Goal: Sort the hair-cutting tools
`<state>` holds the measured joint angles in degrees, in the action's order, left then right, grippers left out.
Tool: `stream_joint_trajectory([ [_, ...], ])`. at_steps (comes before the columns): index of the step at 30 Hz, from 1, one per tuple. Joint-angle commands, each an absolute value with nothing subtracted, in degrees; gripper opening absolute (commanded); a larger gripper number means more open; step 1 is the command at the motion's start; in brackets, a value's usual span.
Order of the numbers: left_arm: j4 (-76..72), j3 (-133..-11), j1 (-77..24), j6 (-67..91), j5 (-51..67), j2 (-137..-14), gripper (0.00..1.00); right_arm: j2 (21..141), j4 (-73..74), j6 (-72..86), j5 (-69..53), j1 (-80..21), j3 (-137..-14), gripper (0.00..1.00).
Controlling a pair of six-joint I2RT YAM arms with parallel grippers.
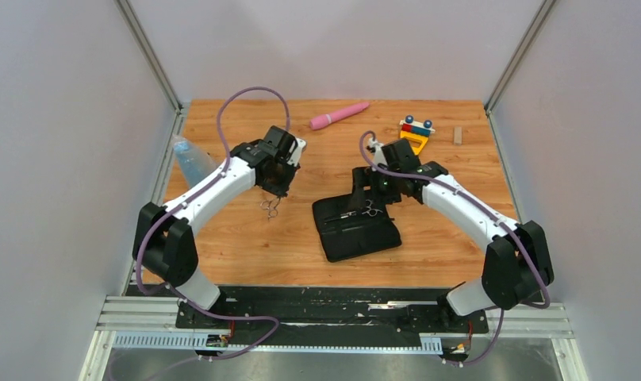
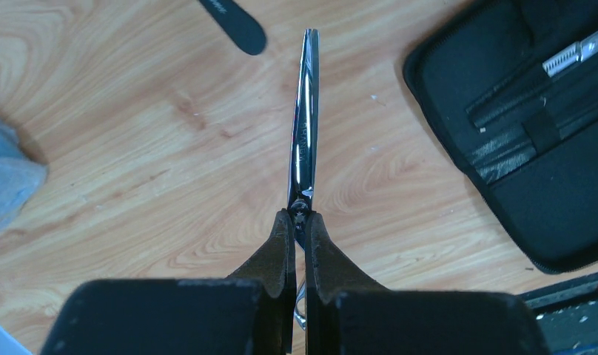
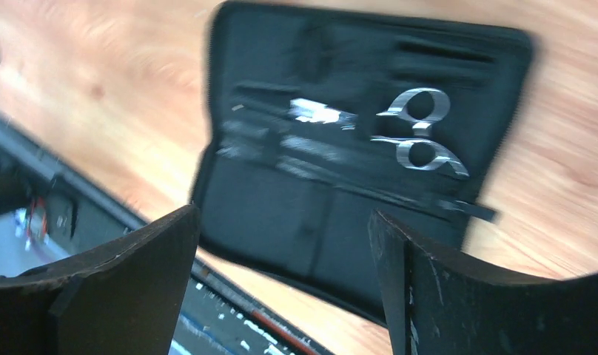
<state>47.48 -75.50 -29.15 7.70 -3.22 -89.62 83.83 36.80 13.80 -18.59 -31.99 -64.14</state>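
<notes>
- Zip case (image 1: 355,228) lies open at mid-table.
- Scissors (image 1: 370,210) lie in the case, in its far half.
- Second scissors (image 1: 270,208) hang in the left gripper (image 2: 300,222), above the table, left of the case.
- Comb (image 2: 235,24) on the table, beyond those blades.
- Wand (image 1: 339,115) lies behind everything, near the far edge.

Bare wood runs along the near edge of the surface (image 1: 246,254), either side of the black case (image 1: 357,230). A pink wand (image 1: 339,115), yellow toy (image 1: 415,135) and block (image 1: 458,135) line the far edge; a bluish bag (image 1: 192,159) crowds the left edge. Scissors (image 2: 305,126) dangle from the left end effector (image 2: 301,216).
</notes>
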Motion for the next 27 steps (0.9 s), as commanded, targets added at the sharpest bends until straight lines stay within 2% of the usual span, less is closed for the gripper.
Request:
stream_joint_trajectory([
  [1, 49.2, -79.2, -32.8, 1.6, -2.6, -93.0, 0.00, 82.2, 32.1, 19.7, -12.5, -24.6, -62.1, 0.85],
  [9, 53.5, -83.3, -38.1, -5.3, -0.7, -99.3, 0.00, 88.6, 26.6, 23.2, -10.8, -14.0, -62.2, 0.73],
  [13, 56.6, -86.3, -40.2, -8.1, -0.6, -103.3, 0.00, 92.5, 24.0, 22.4, -11.1, -13.7, -62.4, 0.62],
  [27, 58.3, -92.3, -43.6, -11.6, -1.0, -112.4, 0.00, 100.7, 18.6, 19.4, -12.3, -13.7, -60.4, 0.39],
])
